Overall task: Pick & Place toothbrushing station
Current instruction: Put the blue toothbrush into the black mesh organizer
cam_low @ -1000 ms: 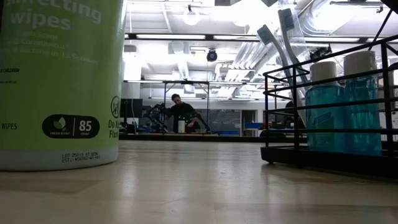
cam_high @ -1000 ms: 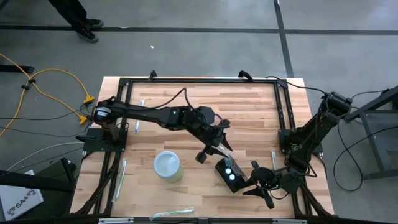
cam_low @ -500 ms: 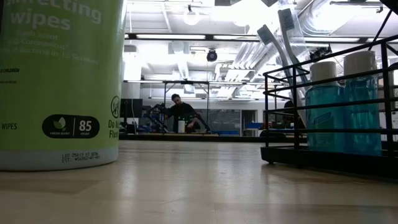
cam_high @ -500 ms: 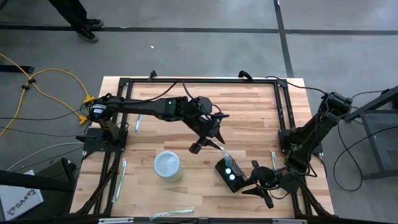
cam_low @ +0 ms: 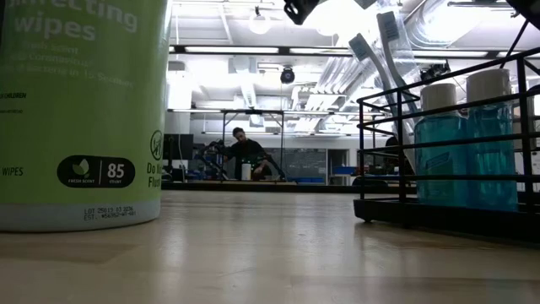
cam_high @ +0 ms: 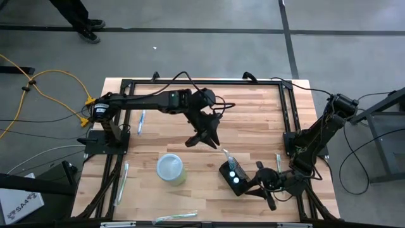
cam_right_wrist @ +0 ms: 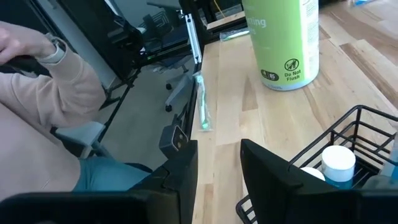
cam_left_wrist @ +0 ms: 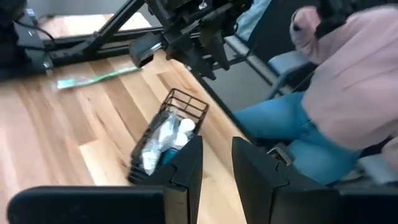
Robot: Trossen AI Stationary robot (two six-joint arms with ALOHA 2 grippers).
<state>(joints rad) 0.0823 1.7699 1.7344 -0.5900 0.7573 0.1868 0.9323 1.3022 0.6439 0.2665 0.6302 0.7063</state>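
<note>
The toothbrushing station [cam_high: 232, 177] sits near the table's front edge, the right gripper [cam_high: 252, 187] parted and empty just beside it, and a careless closing could tip it, while the left gripper [cam_high: 204, 139], also parted and empty, hangs mid-table.

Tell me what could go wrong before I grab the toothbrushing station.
1. The right gripper, open, sits right beside the station; a nudge could tip it or shake out the leaning toothbrush.
2. The wipes canister stands close by, so a low carry may hit it.
3. A person sits at the table's edge.
</note>
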